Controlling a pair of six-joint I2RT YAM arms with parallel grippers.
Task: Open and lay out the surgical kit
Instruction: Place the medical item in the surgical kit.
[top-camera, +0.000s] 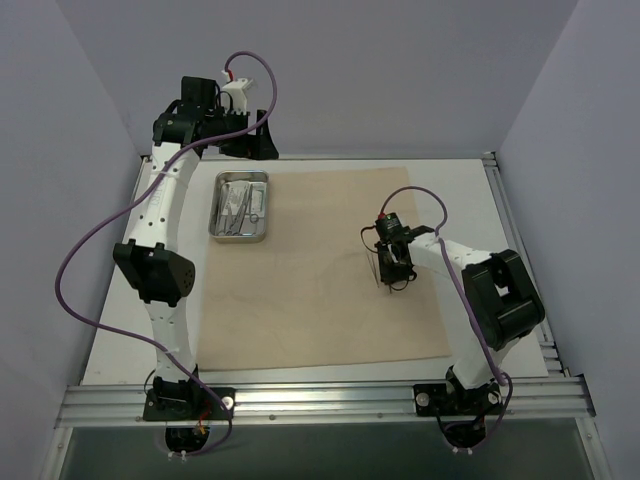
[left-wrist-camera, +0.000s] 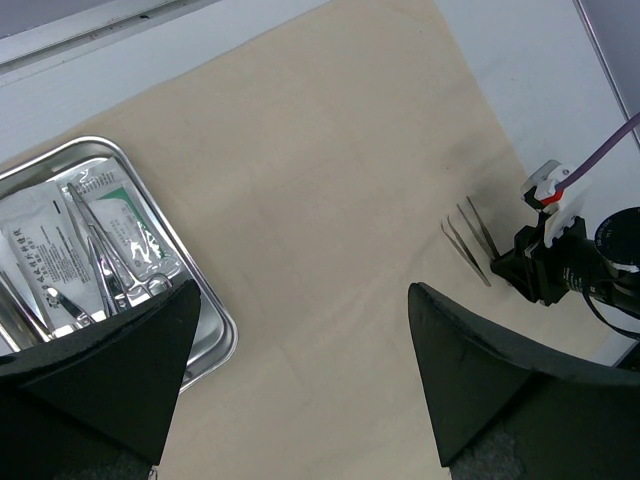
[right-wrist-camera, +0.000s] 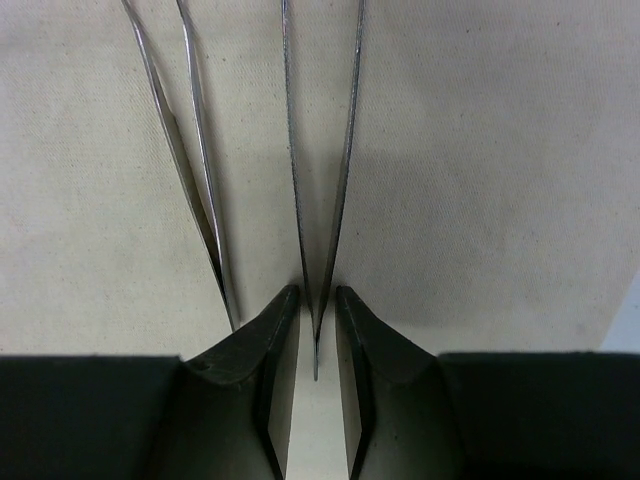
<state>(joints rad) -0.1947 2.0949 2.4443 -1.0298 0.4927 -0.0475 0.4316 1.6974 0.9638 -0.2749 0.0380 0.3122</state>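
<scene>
Plain beige cloth wrap (top-camera: 330, 300), silver steel tray (left-wrist-camera: 215, 330), white-and-green printed packets (left-wrist-camera: 45, 245), purple cable (left-wrist-camera: 605, 152).

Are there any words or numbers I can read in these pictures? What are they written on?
White packet in the steel tray: rows of dark print, too small and blurred to read.
Clear packet with green print beside it: some print, also unreadable.
No other writing shows in any view, except faint lettering on the robot's arm, too small to read.

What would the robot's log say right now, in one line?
right claw: barely open around tweezers on cloth | second tweezers: alongside | left claw: wide open, empty, near tray
</scene>
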